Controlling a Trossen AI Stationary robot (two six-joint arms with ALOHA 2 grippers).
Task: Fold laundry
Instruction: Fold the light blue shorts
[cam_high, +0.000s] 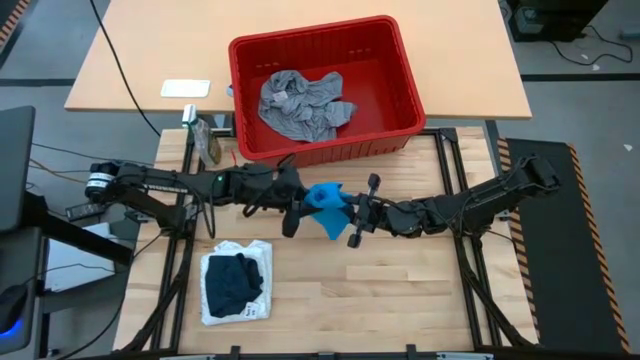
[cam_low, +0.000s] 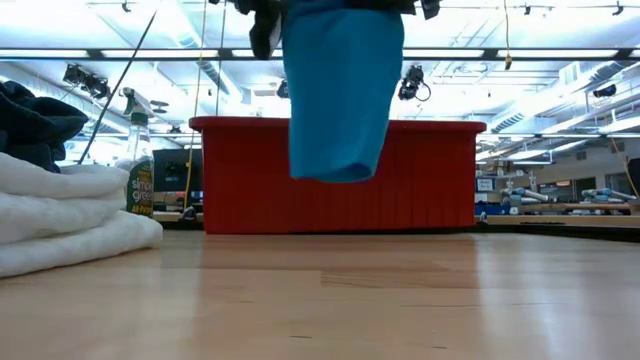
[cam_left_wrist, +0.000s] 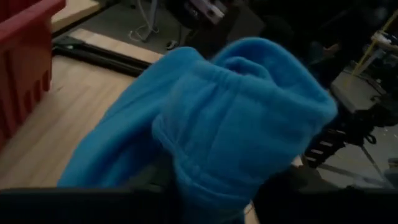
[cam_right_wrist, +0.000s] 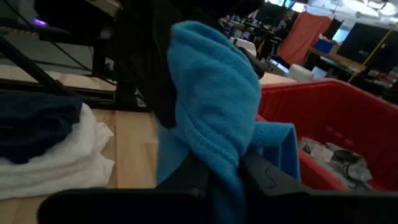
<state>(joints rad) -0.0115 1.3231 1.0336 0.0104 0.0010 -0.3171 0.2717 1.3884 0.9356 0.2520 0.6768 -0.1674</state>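
Blue fleece garment (cam_high: 326, 203), soft, light, droops freely above surface centre; right end effector (cam_high: 362, 213) pinching it at 3 o'clock, left end effector (cam_high: 295, 208) grip indeterminate; take by hem.

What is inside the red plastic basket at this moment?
A crumpled heather grey garment lies inside the red plastic basket, toward its left side, with bare red floor beside it. Whether anything lies beneath the grey cloth is hidden.

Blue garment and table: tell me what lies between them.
Nothing. In the low view the blue garment hangs clear above the bare table.
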